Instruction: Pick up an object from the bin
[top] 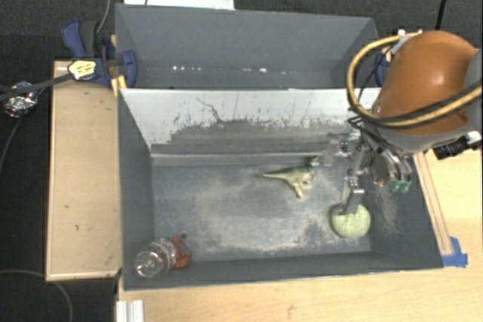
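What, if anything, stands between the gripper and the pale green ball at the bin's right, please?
Nothing visible does. The gripper sits over the pale green ball; the toy dinosaur lies apart to its left, and a clear object rests in the near-left corner.

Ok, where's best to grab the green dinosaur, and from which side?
Probably the dinosaur by its thicker middle, from straight above, closing across its length: the tail tapers thin to the left, and it lies in the bin apart from the ball and the clear object.

Three loose items in the grey bin (pixel 226 49): one green toy dinosaur (pixel 296 178), one pale green ball (pixel 352 223), one clear bottle-like object with a red part (pixel 160 258).
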Action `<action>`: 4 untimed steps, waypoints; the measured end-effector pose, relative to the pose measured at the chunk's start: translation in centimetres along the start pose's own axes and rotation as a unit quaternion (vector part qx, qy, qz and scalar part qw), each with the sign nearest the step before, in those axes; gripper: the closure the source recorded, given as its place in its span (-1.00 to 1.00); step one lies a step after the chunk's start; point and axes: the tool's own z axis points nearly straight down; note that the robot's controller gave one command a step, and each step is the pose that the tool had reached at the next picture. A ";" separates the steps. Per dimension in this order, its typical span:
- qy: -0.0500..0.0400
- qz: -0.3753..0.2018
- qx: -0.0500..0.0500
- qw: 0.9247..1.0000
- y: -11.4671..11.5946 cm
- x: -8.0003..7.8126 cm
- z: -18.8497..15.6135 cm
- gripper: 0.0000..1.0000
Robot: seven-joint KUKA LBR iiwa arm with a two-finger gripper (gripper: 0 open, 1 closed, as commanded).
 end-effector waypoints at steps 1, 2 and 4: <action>-0.004 -0.001 0.000 1.000 0.0 -0.1 -0.5 -1.00; -0.007 0.006 0.000 1.000 0.1 -6.4 4.6 -1.00; -0.008 -0.180 0.001 0.984 -1.2 -7.5 9.1 -1.00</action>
